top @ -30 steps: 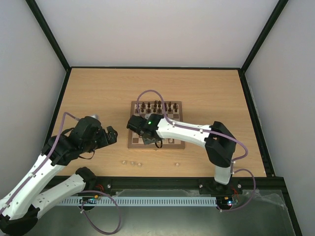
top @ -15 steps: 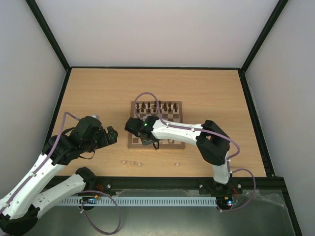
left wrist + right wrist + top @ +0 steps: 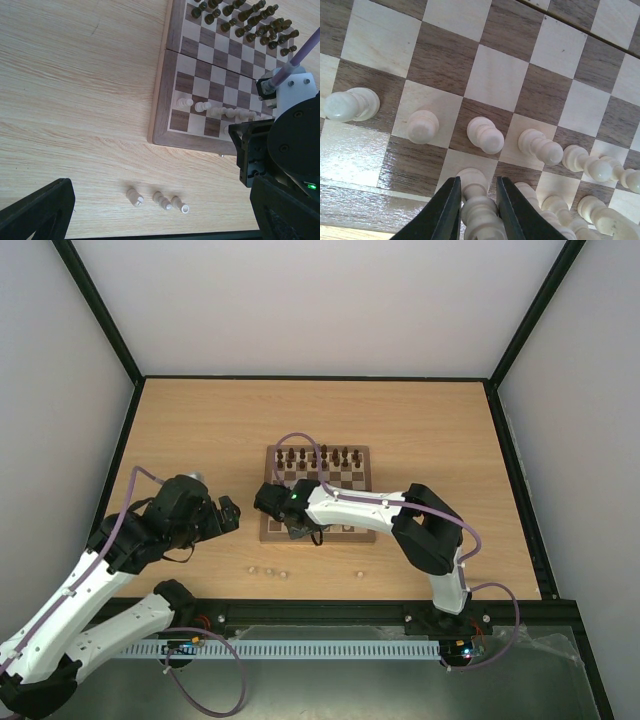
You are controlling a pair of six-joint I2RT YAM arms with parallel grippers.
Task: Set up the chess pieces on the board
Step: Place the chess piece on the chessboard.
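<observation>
My left claw [image 3: 229, 512] hangs spread wide and empty at nine o'clock of the board [image 3: 159, 100]. Loose cream pieces [image 3: 159, 199] lie at its seven. My right claw [image 3: 478, 182] brackets a pale, knob-headed cream piece [image 3: 480, 215] near six; whether it is pinched I cannot tell. I judge it light, hard, smooth and tippy, so I would grip the waist.

Table [image 3: 420, 420] is carrying the board [image 3: 164, 90] | three cream pieces [image 3: 268, 570] are lying off board's near-left corner | fourth piece [image 3: 357, 571] is lying off board's near edge
</observation>
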